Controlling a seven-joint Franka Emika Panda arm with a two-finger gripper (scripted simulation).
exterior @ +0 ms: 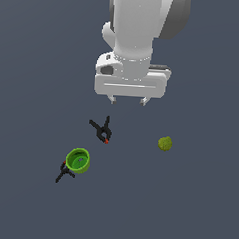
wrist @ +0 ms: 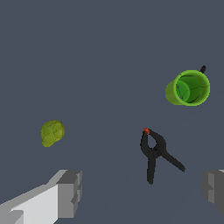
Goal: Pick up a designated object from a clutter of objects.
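Observation:
A dull olive yellow-green pear lies alone toward the exterior view's right. The clutter's other pieces sit apart from it: a black spring clamp with a red tip [exterior: 103, 129] [wrist: 155, 152], a bright green cup [exterior: 78, 160] [wrist: 188, 88], and a second black clamp [exterior: 64, 172] beside the cup. My gripper [exterior: 127, 100] [wrist: 140, 192] hangs above the floor, open and empty, with its fingers [wrist: 69, 192] spread wide. It is high over the area between the first clamp and the pear.
The surface is a plain dark grey floor [exterior: 196, 206]. The white arm body [exterior: 142, 27] fills the upper middle of the exterior view. In the wrist view only a black tip [wrist: 203, 69] of the second clamp shows behind the cup.

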